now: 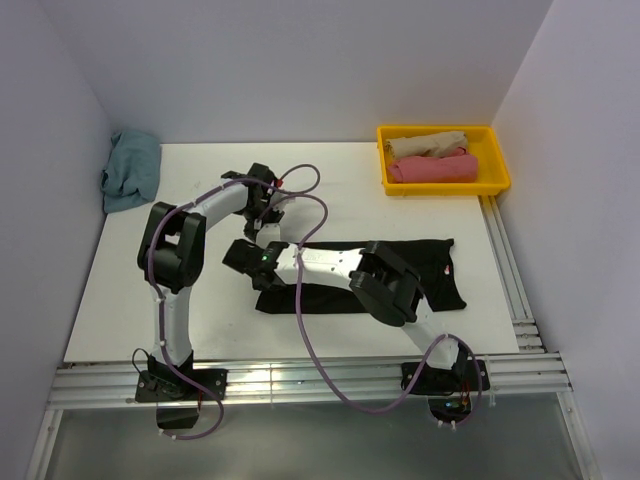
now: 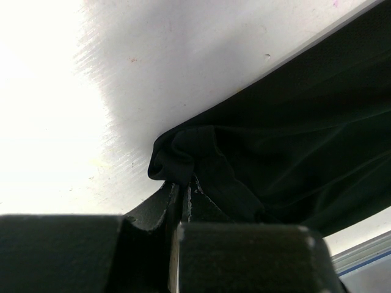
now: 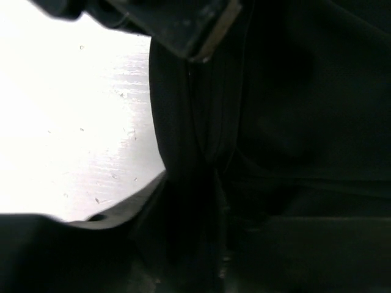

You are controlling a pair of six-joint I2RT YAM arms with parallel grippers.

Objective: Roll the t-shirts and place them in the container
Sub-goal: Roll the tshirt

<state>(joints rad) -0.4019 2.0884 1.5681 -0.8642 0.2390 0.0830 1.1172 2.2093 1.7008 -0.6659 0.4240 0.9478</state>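
The black shirt [image 1: 420,262] lies folded in a long strip across the table [image 1: 200,300] - its left end under both arms. The left gripper [image 2: 183,190] is clamped on a bunched corner of that end. The right gripper [image 1: 238,256] sits at the same edge, close beside the left one; its view is too dark to tell how its jaws stand. Beige [image 1: 425,145] and pink [image 1: 432,168] rolls lie in the yellow bin [image 1: 440,130] - a blue shirt [image 1: 130,170] is heaped at the far left corner.
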